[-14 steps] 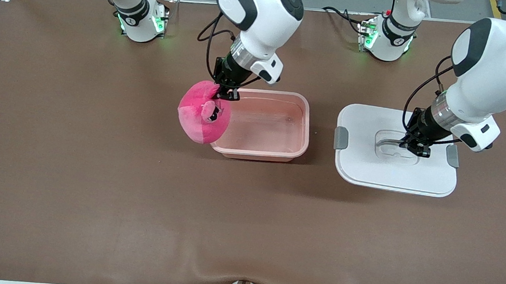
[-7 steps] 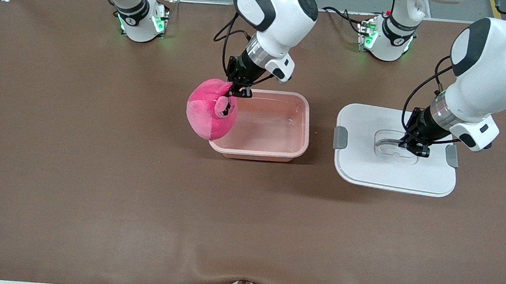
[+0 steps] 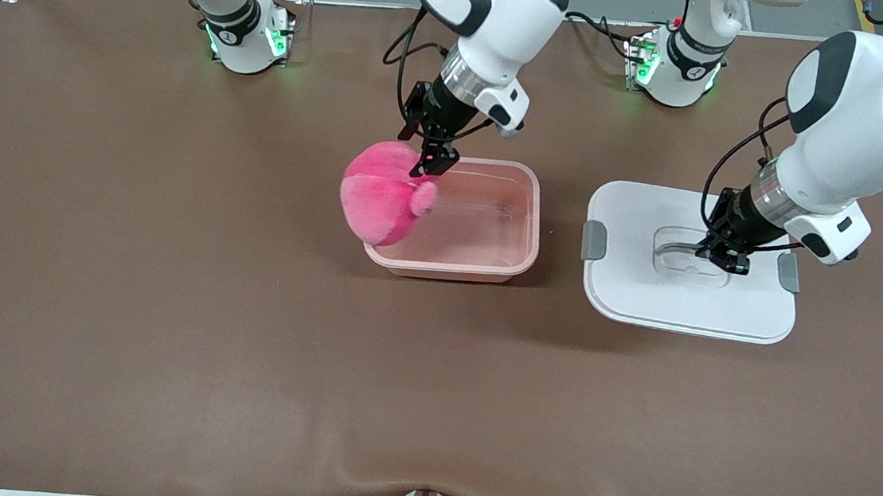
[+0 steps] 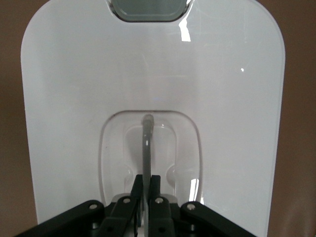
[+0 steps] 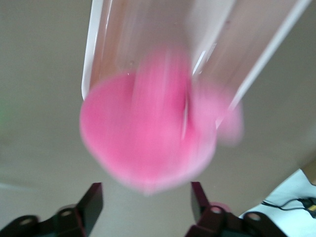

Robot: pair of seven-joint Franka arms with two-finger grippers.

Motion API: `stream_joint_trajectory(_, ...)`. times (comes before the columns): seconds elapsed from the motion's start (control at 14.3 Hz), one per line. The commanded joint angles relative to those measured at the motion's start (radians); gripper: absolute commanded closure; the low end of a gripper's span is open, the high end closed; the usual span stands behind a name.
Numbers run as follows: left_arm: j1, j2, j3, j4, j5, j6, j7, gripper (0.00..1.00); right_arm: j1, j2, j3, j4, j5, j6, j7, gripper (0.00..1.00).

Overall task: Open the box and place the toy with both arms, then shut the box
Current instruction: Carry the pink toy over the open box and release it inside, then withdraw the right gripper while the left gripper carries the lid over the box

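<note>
toy (motion-blurred, eyes indistinct)

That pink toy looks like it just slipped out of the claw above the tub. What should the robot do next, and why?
Probably lift the right claw clear. Its fingers stand open and the toy lies over the tub's rim at the right arm's end, not fully inside. The left claw, shut on the handle of the lid held up beside the tub, needs room to bring it across.

The plush toy is coloured hot pink, with a paler pink nub; the tub is seen in translucent salmon pink; the lid is finished in plain white, with grey side clips and a grey handle bar; the table is covered in plain brown; the arms are cased in white with black bands.
</note>
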Motion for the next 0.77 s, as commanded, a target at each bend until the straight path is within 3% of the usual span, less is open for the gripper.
stream_joint_trajectory(0.0, 0.007, -0.027, -0.005, -0.015, -0.021, -0.011, 0.018, 1.00, 0.016, -0.049, -0.007, 0.079, -0.005, -0.059, 0.012, 0.00)
stream_joint_trajectory(0.35, 0.005, -0.027, -0.005, -0.014, -0.021, -0.011, 0.018, 1.00, -0.068, -0.105, -0.029, 0.076, 0.001, -0.111, 0.029, 0.00)
stream_joint_trajectory(0.7, -0.008, -0.015, -0.008, -0.005, -0.021, -0.011, -0.002, 1.00, -0.327, -0.129, -0.039, 0.069, 0.011, -0.108, 0.029, 0.00)
